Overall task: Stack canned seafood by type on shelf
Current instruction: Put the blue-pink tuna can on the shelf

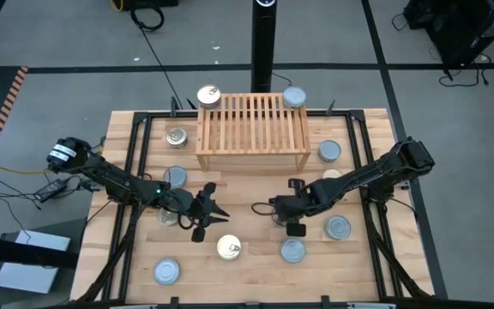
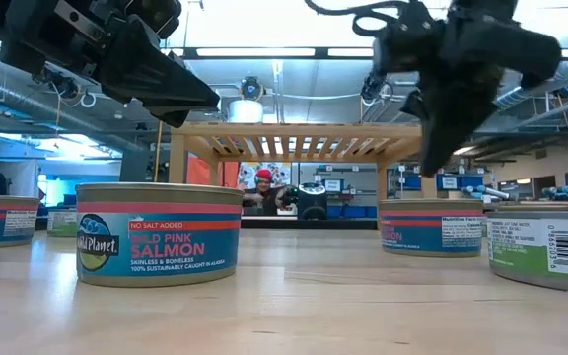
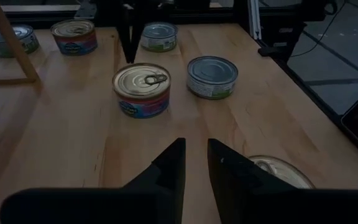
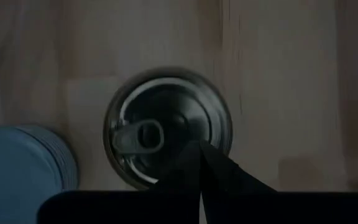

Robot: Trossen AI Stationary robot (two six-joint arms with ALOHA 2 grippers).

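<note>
The canned seafood lies scattered across the worktop, and almost none of it is stacked: two tins sit at the far corners of the shelf (image 1: pixel 253 129), a gold-lidded one (image 1: pixel 208 95) at its left end and a silver-lidded one (image 1: pixel 295 96) at its right, while the rest stand loose around the rack. So the sorting looks barely begun, and the step in hand seems to be picking the next tin. The right gripper (image 1: pixel 273 205) hangs near the middle of the worktop with its fingers pressed together and holding nothing; its wrist view looks straight down on a pull-tab tin (image 4: pixel 166 127) directly beneath it, so its next move would call for spreading the fingers before lowering around that rim. The left gripper (image 3: pixel 195 163) hovers just left of centre, its fingers slightly apart and empty, aimed toward a gold-lidded salmon tin (image 3: pixel 142 89) with a silver-lidded tin (image 3: pixel 212 76) just beside it. The two grippers face each other closely, so either reach risks crowding the other arm. Near the front edge stand more tins (image 1: pixel 166 271), and another tin (image 1: pixel 176 136) sits left of the shelf. Beyond the worktop, people show in the room.
</note>
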